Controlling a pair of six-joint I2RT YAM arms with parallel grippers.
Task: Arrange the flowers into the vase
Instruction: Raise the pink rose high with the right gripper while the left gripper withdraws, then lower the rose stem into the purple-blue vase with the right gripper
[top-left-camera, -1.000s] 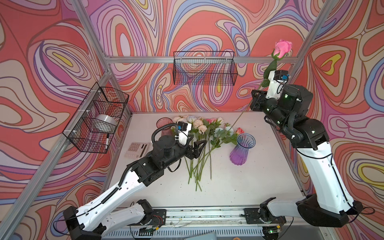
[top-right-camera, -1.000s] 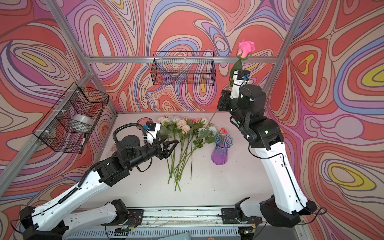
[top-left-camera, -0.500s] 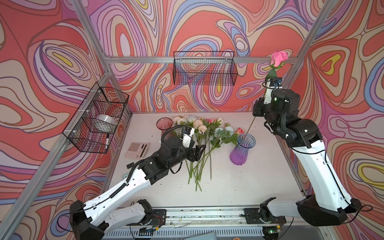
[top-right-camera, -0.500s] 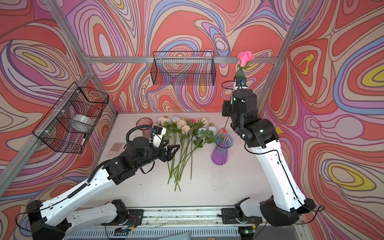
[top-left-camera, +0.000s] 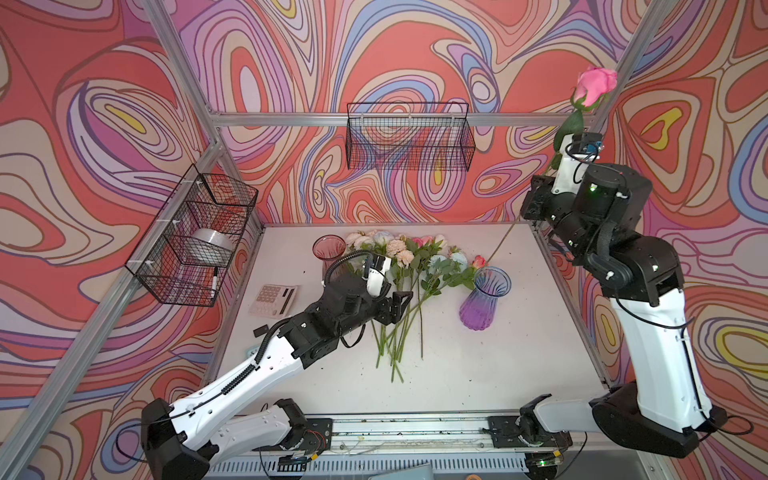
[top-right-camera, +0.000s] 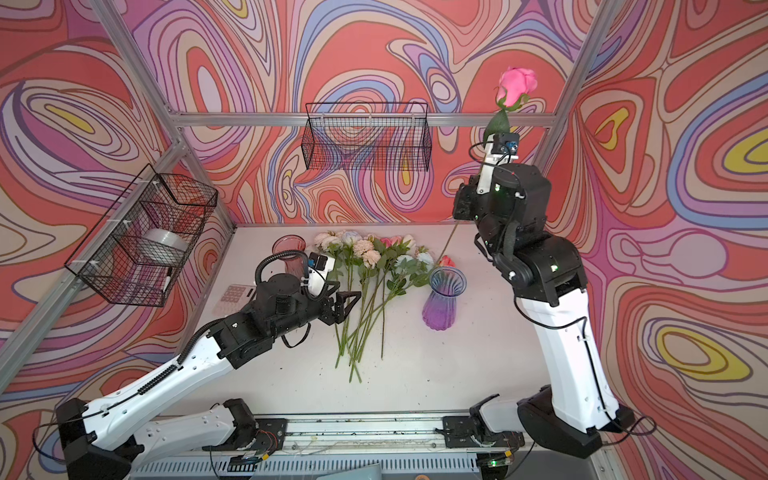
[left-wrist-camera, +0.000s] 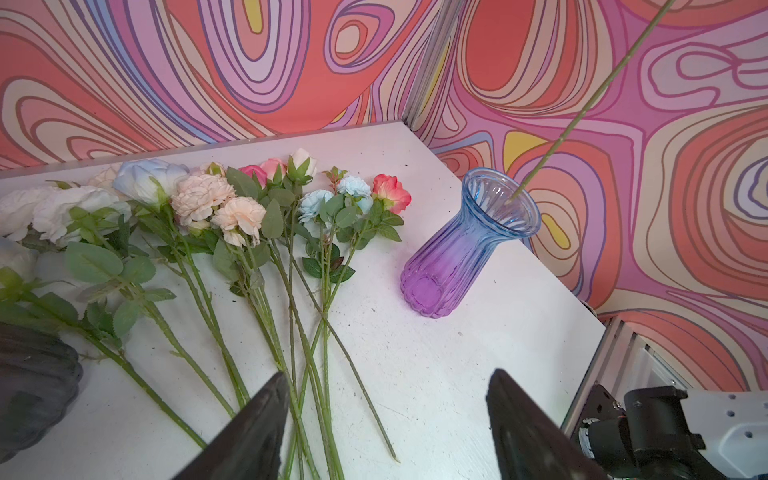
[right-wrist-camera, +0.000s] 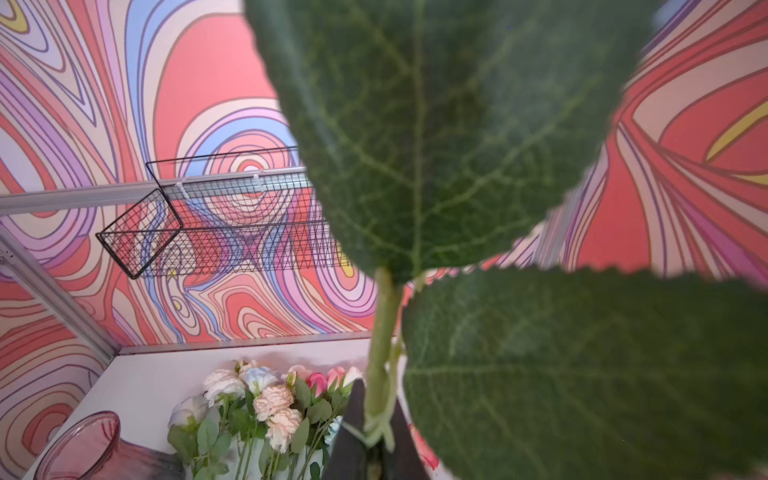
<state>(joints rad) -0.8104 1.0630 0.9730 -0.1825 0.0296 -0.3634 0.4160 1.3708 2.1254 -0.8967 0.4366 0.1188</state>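
Your right gripper is clamped tight on the long stem of a pink rose. It is raised high near the back right corner, with the bloom pointing up above the wrist camera (in the right wrist view two big leaves fill most of the frame, and the dark fingers pinch the stem between them). The stem slants down from that grip, and its bare lower tip sits at the mouth of the blue-to-purple vase. That vase stands upright on the white table, towards the right; you cannot tell for sure whether the tip is below the rim.

The rest of the flowers lie flat in a loose fan mid-table, just left of the vase, with blooms towards the back wall. Your left gripper hangs over their stems, jaws wide apart and nothing between them. A pinkish glass vase stands upright at the back left of the flowers, and a calculator lies further left
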